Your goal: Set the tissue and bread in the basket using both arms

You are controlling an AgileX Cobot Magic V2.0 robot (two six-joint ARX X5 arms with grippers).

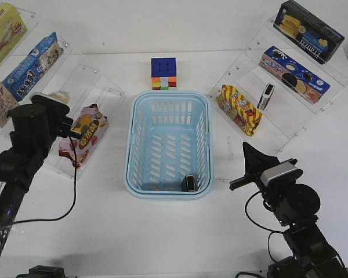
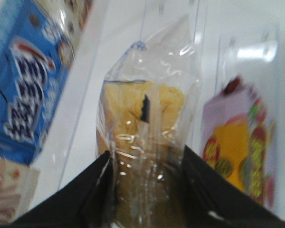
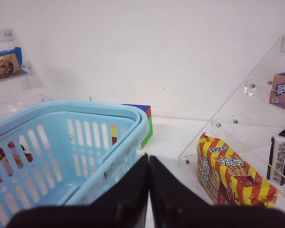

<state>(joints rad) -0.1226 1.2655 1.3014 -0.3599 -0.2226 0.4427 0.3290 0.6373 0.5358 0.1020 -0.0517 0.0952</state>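
Note:
The light-blue basket (image 1: 140, 119) stands mid-table; its rim also shows in the right wrist view (image 3: 61, 108). One black-and-white tissue pack (image 1: 189, 183) lies inside it at the near right corner. A second tissue pack (image 1: 267, 96) stands on the right acrylic shelf and shows in the right wrist view (image 3: 282, 156). The bread (image 2: 142, 114), golden pieces in a clear wrapper, sits on the left shelf (image 1: 60, 95). My left gripper (image 2: 146, 154) has its fingers pressed on both sides of the wrapper. My right gripper (image 1: 250, 157) (image 3: 148, 159) is shut and empty, right of the basket.
A Rubik's cube (image 1: 163, 73) stands behind the basket. A pink-red strawberry packet (image 1: 84, 133) lies next to the bread. A yellow-red striped snack bag (image 1: 239, 109) leans on the right shelf. Snack boxes (image 1: 32, 63) (image 1: 294, 70) fill the upper acrylic steps.

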